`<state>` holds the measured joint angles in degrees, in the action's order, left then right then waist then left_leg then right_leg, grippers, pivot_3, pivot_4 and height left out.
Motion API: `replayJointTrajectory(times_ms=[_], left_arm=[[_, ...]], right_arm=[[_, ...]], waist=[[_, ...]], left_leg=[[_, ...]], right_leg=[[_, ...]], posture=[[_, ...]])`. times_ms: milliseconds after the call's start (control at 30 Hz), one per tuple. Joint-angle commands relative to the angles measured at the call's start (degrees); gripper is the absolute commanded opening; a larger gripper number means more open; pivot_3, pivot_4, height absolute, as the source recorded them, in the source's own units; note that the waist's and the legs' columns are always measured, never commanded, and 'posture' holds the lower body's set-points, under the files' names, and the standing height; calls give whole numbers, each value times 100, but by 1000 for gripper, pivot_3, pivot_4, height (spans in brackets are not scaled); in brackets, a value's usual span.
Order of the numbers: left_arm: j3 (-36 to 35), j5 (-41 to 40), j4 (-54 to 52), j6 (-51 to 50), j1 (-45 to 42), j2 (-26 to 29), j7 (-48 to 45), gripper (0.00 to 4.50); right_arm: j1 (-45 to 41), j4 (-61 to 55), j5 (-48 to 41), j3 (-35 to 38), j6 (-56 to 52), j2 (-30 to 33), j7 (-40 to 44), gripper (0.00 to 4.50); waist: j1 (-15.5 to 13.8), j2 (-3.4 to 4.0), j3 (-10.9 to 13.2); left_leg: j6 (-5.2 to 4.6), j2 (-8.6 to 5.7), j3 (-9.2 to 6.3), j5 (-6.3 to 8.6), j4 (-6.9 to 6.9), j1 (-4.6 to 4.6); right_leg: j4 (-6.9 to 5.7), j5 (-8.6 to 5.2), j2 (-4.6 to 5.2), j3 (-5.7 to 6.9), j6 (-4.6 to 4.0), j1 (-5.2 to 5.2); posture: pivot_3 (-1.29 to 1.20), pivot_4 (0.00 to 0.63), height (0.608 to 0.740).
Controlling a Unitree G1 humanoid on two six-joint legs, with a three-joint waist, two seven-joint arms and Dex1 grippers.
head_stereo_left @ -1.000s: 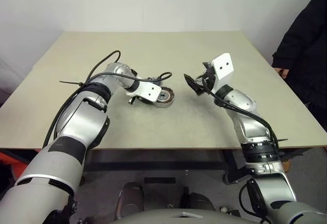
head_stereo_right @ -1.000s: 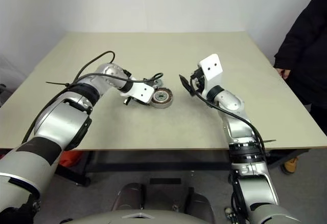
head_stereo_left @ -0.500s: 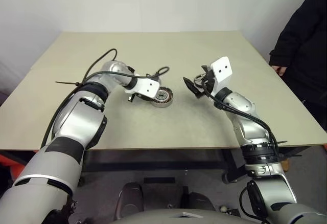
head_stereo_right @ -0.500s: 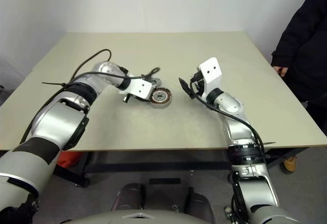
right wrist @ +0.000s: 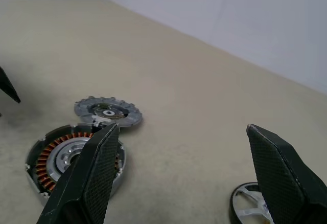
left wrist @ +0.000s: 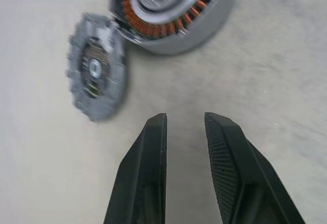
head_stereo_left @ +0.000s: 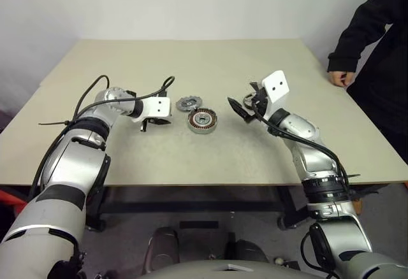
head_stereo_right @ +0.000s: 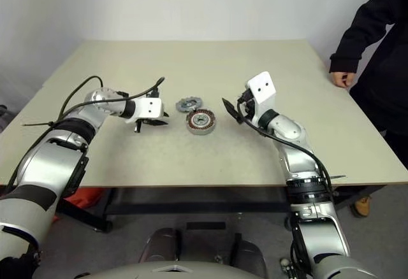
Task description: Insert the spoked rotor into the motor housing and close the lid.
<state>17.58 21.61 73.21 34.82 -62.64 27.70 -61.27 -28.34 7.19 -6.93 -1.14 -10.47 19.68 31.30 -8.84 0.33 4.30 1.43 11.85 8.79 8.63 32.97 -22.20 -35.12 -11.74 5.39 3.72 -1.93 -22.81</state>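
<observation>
The motor housing (head_stereo_left: pixel 203 121), a silver cup with copper windings, sits mid-table. The lid (head_stereo_left: pixel 187 104), a notched grey disc, lies flat just behind it, touching its rim. My left gripper (head_stereo_left: pixel 152 123) hovers low over the table to the left of both; its fingers (left wrist: pixel 153 147) stand a narrow gap apart with nothing between them. To the right of the housing my right gripper (head_stereo_left: pixel 242 107) is held level and wide open, empty. The spoked rotor (right wrist: pixel 250 206) lies on the table under the right gripper, partly cut off in the right wrist view.
The beige table (head_stereo_left: pixel 191 56) carries nothing else. A person in a black sleeve stands at the right edge, one hand (head_stereo_left: pixel 342 78) resting on the table's far right corner. Cables loop off both wrists.
My left gripper has pulled away leftward from the housing, uncovering the lid beside it. The right arm has kept still. The person's arm has reached further over the table's edge.
</observation>
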Motion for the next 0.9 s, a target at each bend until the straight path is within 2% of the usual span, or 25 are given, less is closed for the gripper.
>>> replayJointTrajectory(times_ms=[33, 233, 400, 467, 567, 733, 900], left_arm=[[-125, -187, -325, -34, -95, -51, 77, 1245], [-287, -366, -468, -176, 62, -25, 269, 1245], [-763, -939, -1092, -495, 609, 146, 287, 1245], [-997, -1300, -1723, -805, 990, 201, 208, 1245], [-1415, -1988, -3343, -1799, 1877, 173, 281, 1245], [-2126, -3095, -6176, -3738, 3234, -155, 1114, 1245], [-2131, -3251, -7256, -4481, 3893, -397, 1743, 1245]], right_arm=[[-151, -120, -54, -69, 61, 9, 147, 4500], [161, -246, 140, -617, -66, 78, 606, 4500], [170, -348, 643, -1477, 145, 577, 1453, 4500], [-13, -196, 855, -1717, 341, 776, 1735, 4500], [-586, 373, 1150, -1961, 707, 896, 2046, 4500], [-1700, 1611, 1520, -2449, 1617, 815, 2851, 4500], [-2407, 2976, 1849, -2708, 2500, 487, 3116, 4500]], waist=[[4, -1, 0], [24, -1, 0], [27, 0, 0], [32, 0, 0], [55, 0, 1], [150, -3, 2], [206, -4, 2]], left_leg=[[0, 0, 0, 0, 0, 0], [2, 2, 0, -1, -3, 7], [2, 2, 0, -1, -5, 6], [2, 3, 0, -1, -4, 6], [4, 6, 0, -1, -2, 10], [7, 7, 5, -3, 2, 13], [7, 7, 17, -3, 5, 18]], right_leg=[[0, 0, 0, 0, 0, 0], [-1, 0, -2, 0, 0, -1], [0, 0, -2, -3, 0, -6], [0, 0, -2, -3, 0, -5], [-12, -1, -2, -7, 0, -11], [-39, -3, -3, -14, -4, -19], [-44, -4, -11, -16, -5, -18]], posture=[[0, 0, 740], [0, 0, 740], [0, 0, 740], [0, 0, 740], [0, 0, 740], [0, 0, 740], [0, 0, 740]])
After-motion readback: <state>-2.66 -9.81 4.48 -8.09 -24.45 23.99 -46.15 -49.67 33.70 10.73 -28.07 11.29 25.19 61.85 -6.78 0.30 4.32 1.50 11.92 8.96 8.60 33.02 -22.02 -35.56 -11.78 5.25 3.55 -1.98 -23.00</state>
